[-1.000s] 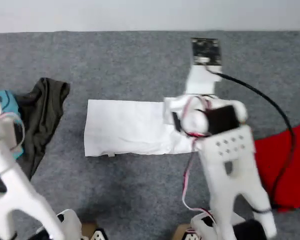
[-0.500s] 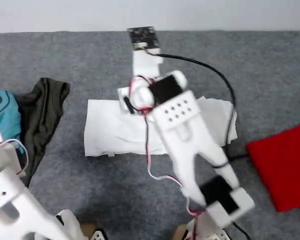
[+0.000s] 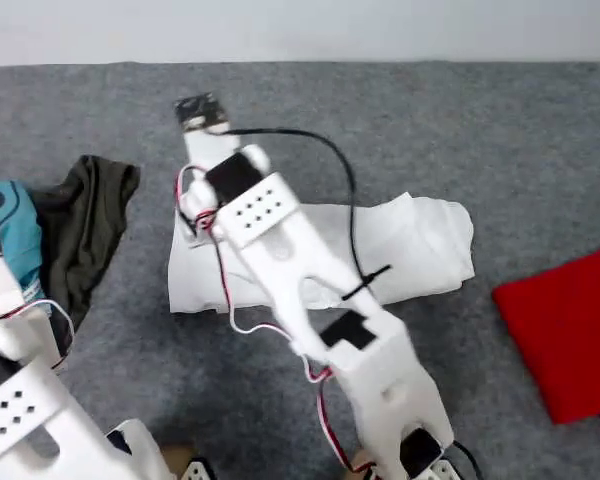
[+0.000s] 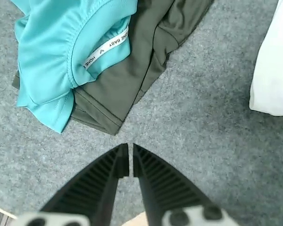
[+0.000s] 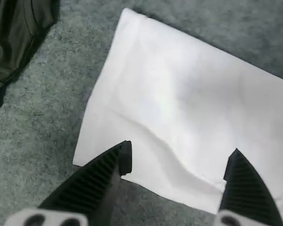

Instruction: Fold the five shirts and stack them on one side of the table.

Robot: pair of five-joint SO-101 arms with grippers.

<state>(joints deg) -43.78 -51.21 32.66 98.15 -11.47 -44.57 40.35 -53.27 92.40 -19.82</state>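
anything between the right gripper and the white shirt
Nothing visible. The right gripper hangs open right above the white shirt, over the end nearest the dark shirt. No other thing lies between its fingers and the cloth. The dark shirt lies off to the side, apart from the white one.

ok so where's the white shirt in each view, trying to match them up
high view: the white shirt lies in the middle, to the right of the olive shirt.
left wrist view: a strip of it sits at the frame's edge, across a gap of grey table from the olive shirt.
right wrist view: it lies spread out beneath the open right gripper.
shared landmark: the olive shirt.
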